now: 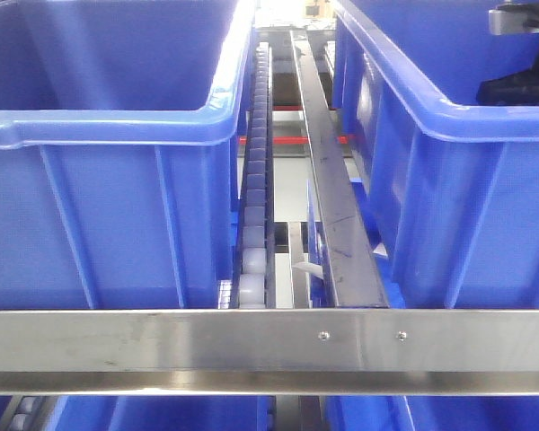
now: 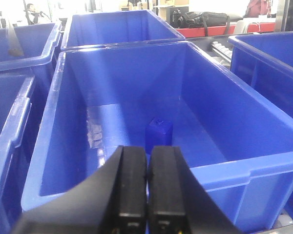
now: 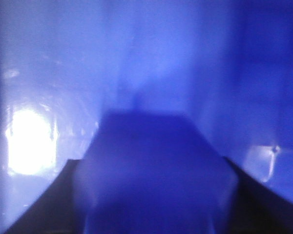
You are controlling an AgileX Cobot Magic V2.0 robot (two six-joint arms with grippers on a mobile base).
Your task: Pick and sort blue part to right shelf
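I'm looking over the right shelf [image 1: 269,339] from the front view: its steel front rail with two screws runs across, a roller track [image 1: 254,206] and a divider strip [image 1: 334,193] lead back between two big blue bins [image 1: 99,206], so the bins sit guided in lanes.

On my left wrist view, the left tool [image 2: 146,195] has its black fingers pressed together with nothing between them, poised above the near rim of a deep bin [image 2: 263,170]. The blue part [image 2: 158,135] stands upright on that bin's floor, well below the tool, so I judge a reach down is still needed.

The right tool [image 3: 151,195] is the hard one: the view is blurred blue, close inside a bin, with a blue block filling the space between the dark fingers. Whether it is pinched, I cannot tell for sure.
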